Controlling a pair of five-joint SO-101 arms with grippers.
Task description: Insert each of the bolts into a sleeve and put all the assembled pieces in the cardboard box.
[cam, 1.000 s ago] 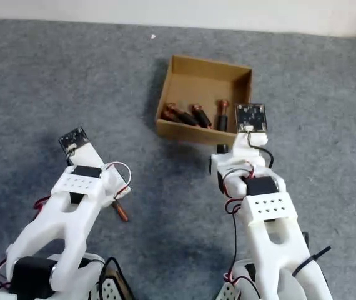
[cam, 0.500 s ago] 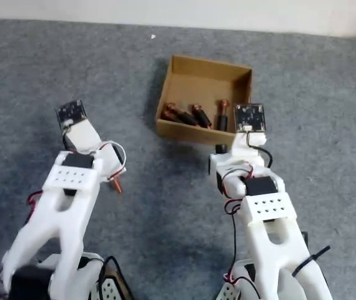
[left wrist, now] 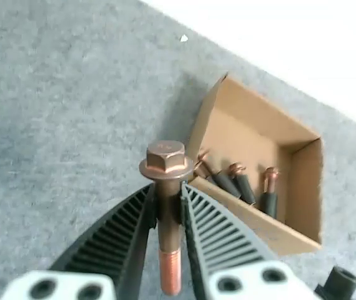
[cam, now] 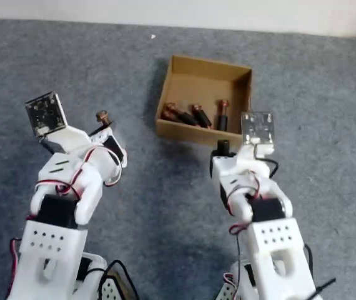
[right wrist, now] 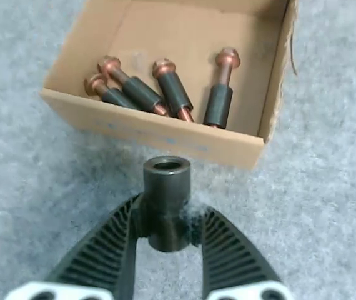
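On the grey, carpet-like table [cam: 165, 206], a cardboard box [cam: 190, 132] sits toward the far edge, where a pale wall [cam: 228, 9] begins. Four assembled pieces [right wrist: 175, 94] lie inside it. The left jaws pinch a copper bolt [left wrist: 167, 212] by its shank, apart from the box. The right jaws pinch a dark sleeve [right wrist: 165, 194] just before the box's front wall.

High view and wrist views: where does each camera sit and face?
High view: fixed above, looking down on left arm, right arm and cardboard box.
Left wrist view: on that wrist, looking along the left gripper, shut on a bolt, toward the box.
Right wrist view: likewise, along the right gripper, shut on a sleeve.
Shared: the box.
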